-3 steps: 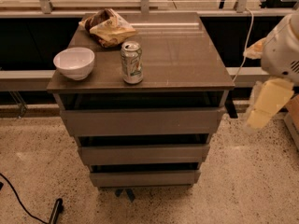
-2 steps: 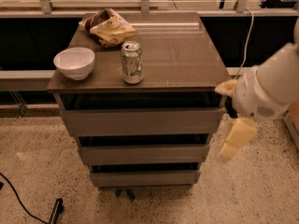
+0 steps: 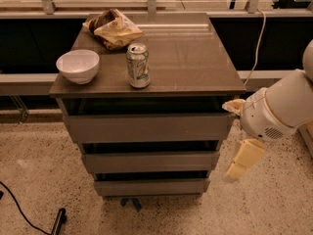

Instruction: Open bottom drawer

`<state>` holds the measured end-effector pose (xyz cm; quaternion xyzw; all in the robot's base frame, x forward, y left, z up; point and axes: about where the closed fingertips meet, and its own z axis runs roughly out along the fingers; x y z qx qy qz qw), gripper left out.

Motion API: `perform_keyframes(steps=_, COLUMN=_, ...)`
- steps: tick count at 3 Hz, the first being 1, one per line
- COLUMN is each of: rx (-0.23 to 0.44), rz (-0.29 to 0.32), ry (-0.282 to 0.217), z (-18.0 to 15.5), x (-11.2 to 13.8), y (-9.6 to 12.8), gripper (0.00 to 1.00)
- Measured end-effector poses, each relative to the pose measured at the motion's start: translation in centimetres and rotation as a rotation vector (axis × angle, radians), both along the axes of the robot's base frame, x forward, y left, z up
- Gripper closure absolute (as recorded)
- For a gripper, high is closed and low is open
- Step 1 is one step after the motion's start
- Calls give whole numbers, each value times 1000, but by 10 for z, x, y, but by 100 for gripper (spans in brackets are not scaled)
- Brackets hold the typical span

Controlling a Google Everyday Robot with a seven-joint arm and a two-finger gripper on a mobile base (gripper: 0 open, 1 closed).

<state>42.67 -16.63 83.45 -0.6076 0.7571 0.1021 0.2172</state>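
The grey-brown cabinet [image 3: 146, 84] has three flat, handleless drawer fronts. The bottom drawer [image 3: 151, 186] is the narrowest and lowest front, just above the floor, and sits closed with a dark gap above it. My gripper [image 3: 242, 160] is cream-coloured and hangs downward off the white arm [image 3: 279, 109]. It is beside the cabinet's right edge, at the height of the middle drawer [image 3: 150, 161], a little right of and above the bottom drawer's right end. It touches nothing.
On the cabinet top are a white bowl [image 3: 77, 66], a soda can [image 3: 138, 65] and a crumpled snack bag [image 3: 113, 28]. A black cable [image 3: 19, 209] lies on the speckled floor at left. A white cable [image 3: 254, 38] hangs behind, at right.
My arm has swung left and down from the far right. The gripper now hangs lower, close to the cabinet's right side. The drawers have not moved.
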Motion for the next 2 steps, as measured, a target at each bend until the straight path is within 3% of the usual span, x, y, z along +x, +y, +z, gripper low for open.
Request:
perform_keyframes(steps=1, rx=-27, rz=-17, ry=9, z=-28, x=3, y=-7, gripper=0)
perform_keyframes(steps=2, rx=-8, rz=-8, ry=-6, z=-96, x=1, y=-10, gripper=0)
